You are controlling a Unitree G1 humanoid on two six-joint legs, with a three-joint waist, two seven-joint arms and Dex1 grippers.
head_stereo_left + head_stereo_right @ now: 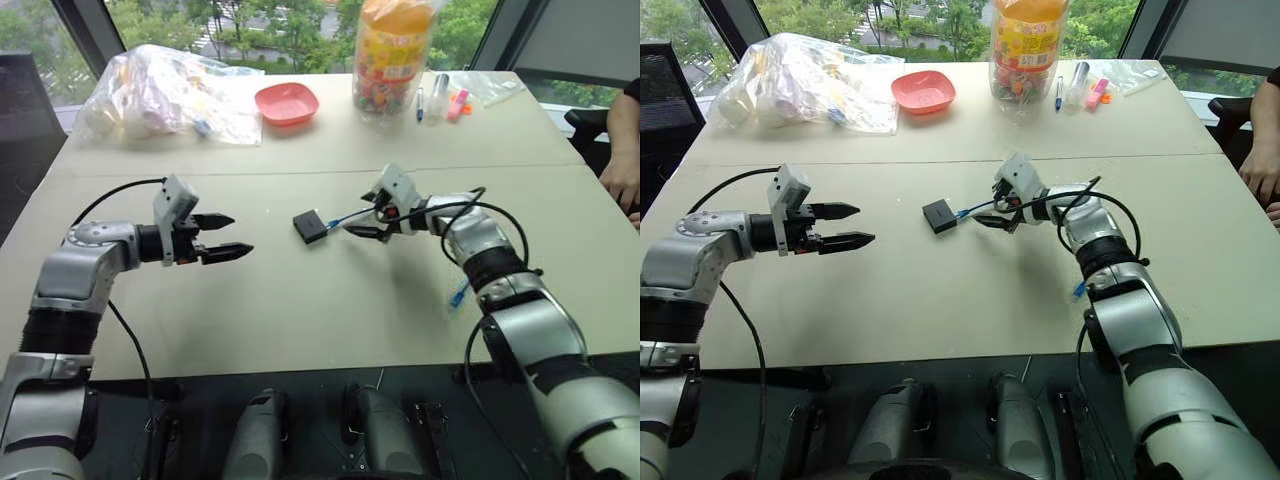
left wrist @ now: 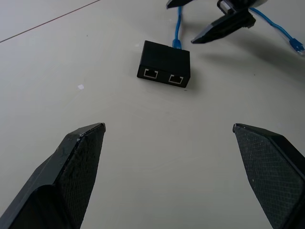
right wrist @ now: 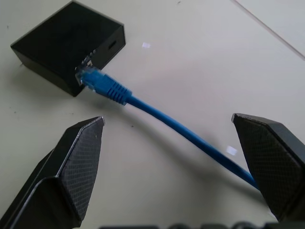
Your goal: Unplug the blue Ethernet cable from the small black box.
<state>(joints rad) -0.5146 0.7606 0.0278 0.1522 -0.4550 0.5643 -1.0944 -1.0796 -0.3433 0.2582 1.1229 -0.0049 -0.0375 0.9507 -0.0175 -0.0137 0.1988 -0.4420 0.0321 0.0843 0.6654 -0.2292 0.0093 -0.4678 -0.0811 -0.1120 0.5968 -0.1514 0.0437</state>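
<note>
Small black box point(image 1: 311, 226): flat, matte, square, lying on the pale table point(image 1: 300, 300) near its middle; two empty ports show on the side turned toward the left gripper. Blue Ethernet cable point(image 3: 181, 126): its plug sits in the box's opposite side, still seated, and the cord runs from the box toward the right gripper and passes between that gripper's fingers, its far end with a blue plug lying on the table close beside the right forearm, on the same side as the box. Right gripper point(image 1: 375, 215): just beside the box on its cable side, pointing at the box and angled down toward the table; fingers spread wide, one on either side of the cord, closed on nothing; whether a finger touches the cord cannot be told. Left gripper point(image 1: 225, 236): on the box's other side, well apart from it, above the table and aimed toward the box; fingers likewise spread wide, empty, touching nothing. Behind the box, at the table's far edge: a red bowl point(image 1: 287, 103), a clear bag of items point(image 1: 165, 95), a tall jar with an orange top point(image 1: 393, 55), and some pens point(image 1: 440, 100). Past the right gripper from the box, at the table's edge: a person's hand point(image 1: 622, 180).
</note>
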